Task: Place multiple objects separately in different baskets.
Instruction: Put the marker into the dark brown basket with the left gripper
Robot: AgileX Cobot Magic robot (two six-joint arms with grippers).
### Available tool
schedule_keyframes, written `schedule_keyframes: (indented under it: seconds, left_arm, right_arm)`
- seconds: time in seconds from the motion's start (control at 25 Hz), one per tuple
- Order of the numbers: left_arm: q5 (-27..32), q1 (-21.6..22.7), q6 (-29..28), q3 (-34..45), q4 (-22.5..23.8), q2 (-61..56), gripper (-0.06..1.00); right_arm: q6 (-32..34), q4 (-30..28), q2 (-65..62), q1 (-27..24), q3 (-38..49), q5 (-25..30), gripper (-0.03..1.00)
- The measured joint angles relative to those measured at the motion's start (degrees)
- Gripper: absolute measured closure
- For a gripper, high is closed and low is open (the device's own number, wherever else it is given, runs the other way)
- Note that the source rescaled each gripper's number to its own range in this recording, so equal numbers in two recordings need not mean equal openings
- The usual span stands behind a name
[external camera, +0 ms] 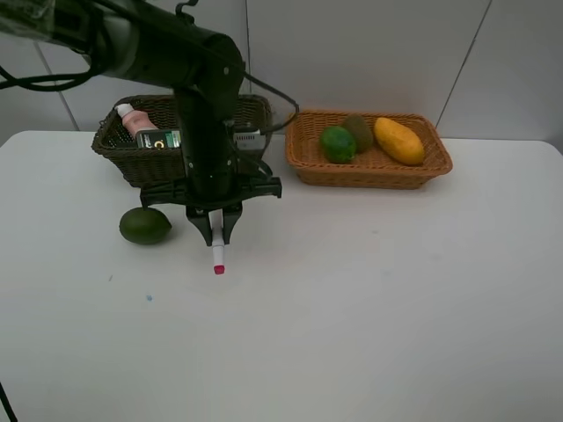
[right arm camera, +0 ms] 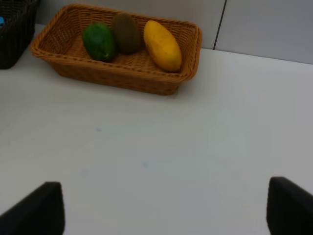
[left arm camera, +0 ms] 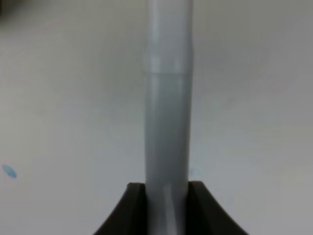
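Observation:
My left gripper (external camera: 217, 230) points down at the table, shut on the white marker (external camera: 217, 255), whose red cap hangs just above the surface. The left wrist view shows the marker (left arm camera: 168, 112) clamped between the fingers (left arm camera: 133, 208). One green round fruit (external camera: 145, 226) lies on the table left of that gripper. The dark basket (external camera: 132, 160) behind holds a pink bottle (external camera: 132, 120) and a dark green pump bottle (external camera: 162, 138). The orange-tan basket (external camera: 369, 178) holds a green fruit (external camera: 337, 143), a kiwi (external camera: 358, 130) and a mango (external camera: 398, 141). My right gripper (right arm camera: 164, 210) is open and empty, short of the tan basket (right arm camera: 122, 78).
The white table (external camera: 369, 299) ends at a grey wall right behind both baskets. A corner of the dark basket (right arm camera: 14, 39) shows in the right wrist view, with a bit of blue (right arm camera: 1, 20) inside.

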Motion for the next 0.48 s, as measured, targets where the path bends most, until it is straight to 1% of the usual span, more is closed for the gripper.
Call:
schedule_keyframes:
  seconds: [0.08, 0.28, 0.4, 0.48]
  left_arm:
    - [0.9, 0.0, 0.1, -3.3, 0.6, 0.0, 0.93]
    - [0.6, 0.0, 0.2, -9.5, 3.0, 0.0, 0.93]
    - [-1.3, 0.3, 0.3, -12.5, 5.7, 0.1, 0.93]
    - [-3.6, 0.8, 0.3, -13.9, 7.7, 0.1, 0.93]
  right_arm:
    - [0.0, 0.0, 0.0, 0.0, 0.0, 0.0, -0.03]
    - [0.0, 0.0, 0.0, 0.0, 0.0, 0.0, -0.03]
    - [0.0, 0.0, 0.0, 0.0, 0.0, 0.0, -0.03]
    - [0.0, 0.0, 0.0, 0.0, 0.0, 0.0, -0.03]
